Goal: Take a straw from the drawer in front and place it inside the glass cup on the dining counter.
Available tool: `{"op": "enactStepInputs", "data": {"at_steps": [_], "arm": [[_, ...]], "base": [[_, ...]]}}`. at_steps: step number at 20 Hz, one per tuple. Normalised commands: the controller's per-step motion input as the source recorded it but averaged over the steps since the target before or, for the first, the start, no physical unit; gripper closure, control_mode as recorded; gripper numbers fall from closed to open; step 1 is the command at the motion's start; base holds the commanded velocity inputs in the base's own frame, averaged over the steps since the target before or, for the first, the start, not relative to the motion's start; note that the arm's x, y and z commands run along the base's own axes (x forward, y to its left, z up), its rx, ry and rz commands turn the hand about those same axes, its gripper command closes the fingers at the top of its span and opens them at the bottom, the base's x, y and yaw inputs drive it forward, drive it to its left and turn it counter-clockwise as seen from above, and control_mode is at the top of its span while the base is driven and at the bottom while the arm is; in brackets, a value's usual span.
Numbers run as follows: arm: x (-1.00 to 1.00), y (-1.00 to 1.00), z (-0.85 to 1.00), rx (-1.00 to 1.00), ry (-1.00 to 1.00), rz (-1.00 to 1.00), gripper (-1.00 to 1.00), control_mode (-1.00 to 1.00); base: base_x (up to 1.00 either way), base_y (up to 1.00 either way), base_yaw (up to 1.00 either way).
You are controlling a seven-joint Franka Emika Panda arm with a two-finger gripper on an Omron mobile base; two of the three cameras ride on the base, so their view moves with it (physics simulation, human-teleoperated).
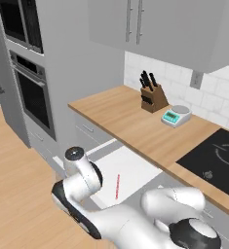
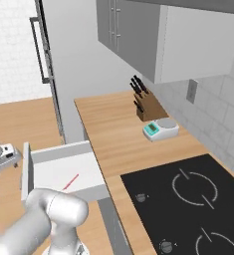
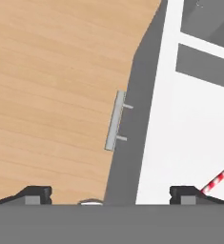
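The straw (image 1: 118, 186) lies flat on the white floor of the drawer (image 2: 63, 172), loose, with nothing touching it. In my hand view its striped end pokes in at the lower right, just beside my right fingertip (image 3: 184, 194). The drawer stands pulled out from under the wall-side desk (image 1: 130, 124), its white interior open to me from above. Its silver bar handle (image 3: 114, 121) sits on the grey front, with the wooden floor (image 3: 51, 86) beyond it.

My end effector (image 3: 108, 195) hangs over the drawer's front edge, fingers spread wide apart and gripping nothing. One tip is over the floor side, the other over the drawer's inside.

So, as I judge it, the opening is done and the picking is not. What's left is most of the job: shift over the straw, come down, close on it, lift it out, then carry it to the glass cup on the dining counter. The knife block (image 1: 153, 96) and the small scale (image 1: 176, 116) sit back on the desk, well apart from my work.
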Motion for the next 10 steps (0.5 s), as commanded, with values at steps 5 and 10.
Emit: {"op": "enactStepInputs", "data": {"at_steps": [5, 10], "arm": [[0.07, -1.00, 0.81, 0.23, 0.01, -0.12, -1.00, -1.00], [0.34, -0.70, 0.13, 0.13, 0.08, -0.17, -1.00, -1.00]], "base": [[0.00, 0.00, 0.00], [0.00, 0.00, 0.00]]}}
